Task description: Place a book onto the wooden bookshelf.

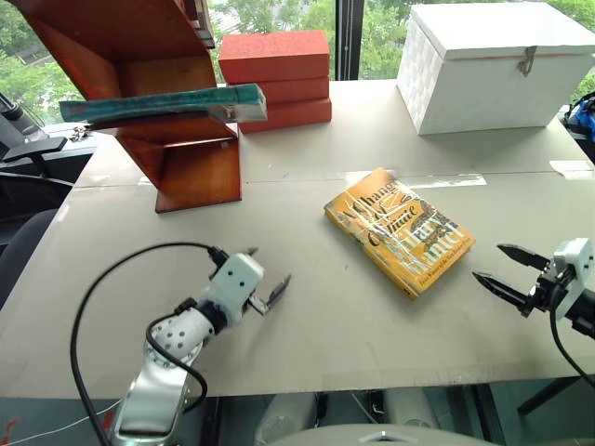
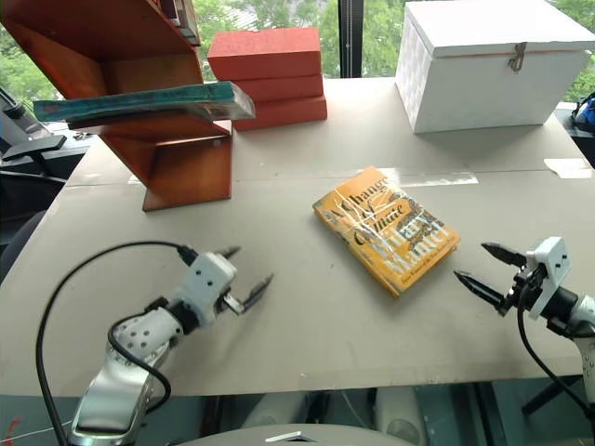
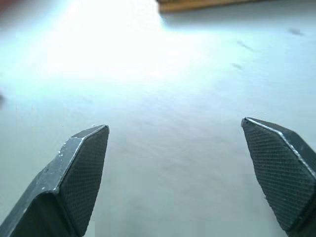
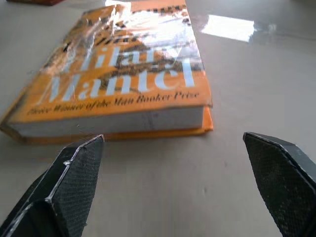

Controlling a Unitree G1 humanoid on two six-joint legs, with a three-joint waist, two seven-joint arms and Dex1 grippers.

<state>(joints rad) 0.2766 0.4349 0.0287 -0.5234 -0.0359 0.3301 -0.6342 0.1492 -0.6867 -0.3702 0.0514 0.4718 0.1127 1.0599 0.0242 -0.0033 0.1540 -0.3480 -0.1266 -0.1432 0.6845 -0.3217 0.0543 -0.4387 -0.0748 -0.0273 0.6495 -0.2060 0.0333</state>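
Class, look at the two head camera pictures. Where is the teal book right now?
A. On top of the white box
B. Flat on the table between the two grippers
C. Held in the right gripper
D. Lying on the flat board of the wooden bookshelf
D. The teal book lies across the flat board of the wooden bookshelf, while the left gripper and the right gripper both stand open and empty over the table.

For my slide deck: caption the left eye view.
Teal book lying on the wooden bookshelf; both open hands, left and right, low over the table.
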